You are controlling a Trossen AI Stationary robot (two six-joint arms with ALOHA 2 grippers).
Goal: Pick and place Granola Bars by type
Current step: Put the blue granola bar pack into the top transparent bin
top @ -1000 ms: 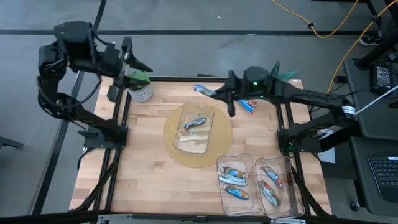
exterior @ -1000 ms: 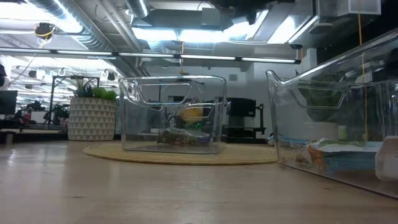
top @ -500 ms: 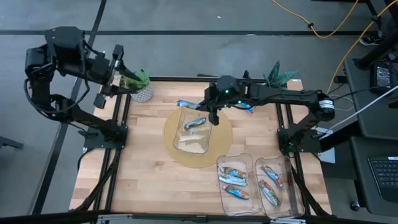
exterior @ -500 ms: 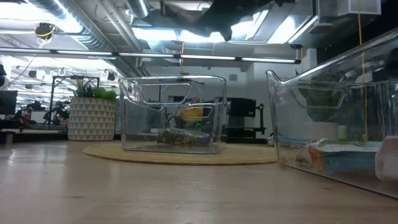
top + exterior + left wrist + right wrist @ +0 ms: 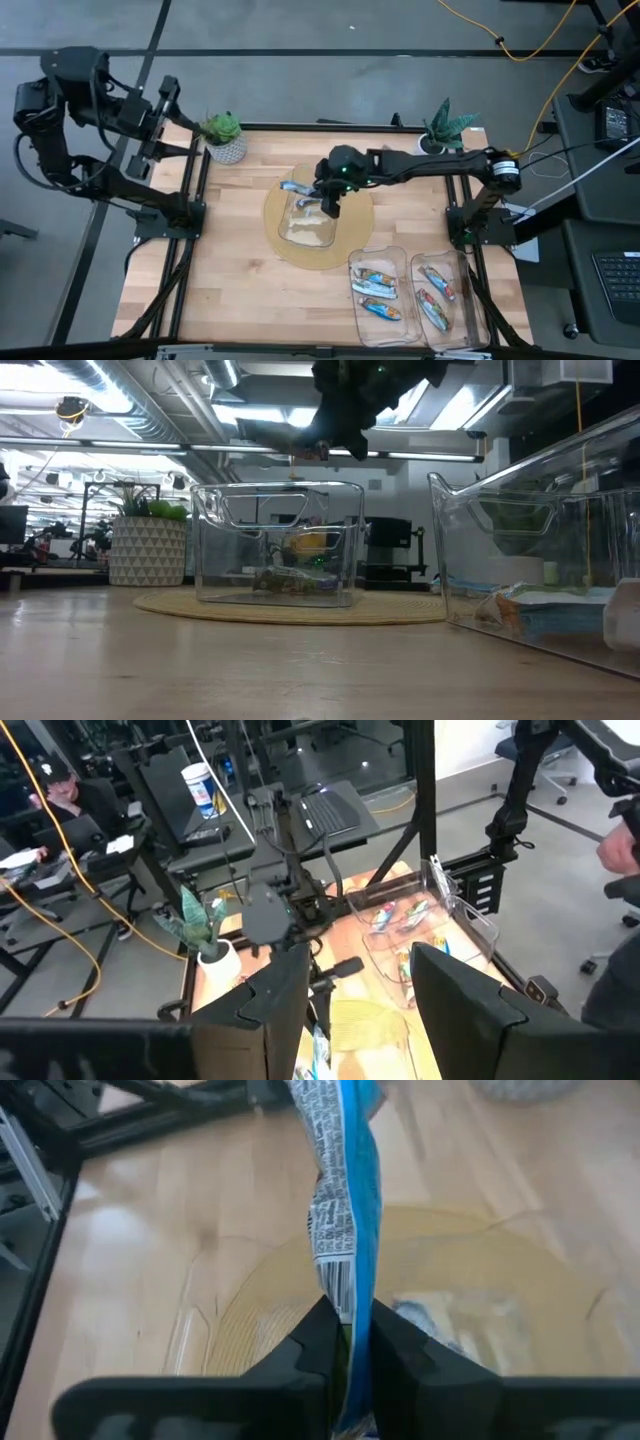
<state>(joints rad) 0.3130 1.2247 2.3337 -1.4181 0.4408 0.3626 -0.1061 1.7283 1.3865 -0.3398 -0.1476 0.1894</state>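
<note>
The right gripper hangs over the clear bin on the round straw mat in the middle of the table, and its two fingers are pinched tight on a blue-and-silver granola bar. The bar sticks straight out past the fingertips, up in the air above the bin's rim. More bars lie in two clear bins near the front edge, and the left gripper waits with its fingers partly open and nothing in them, up high off the table's back left corner.
</note>
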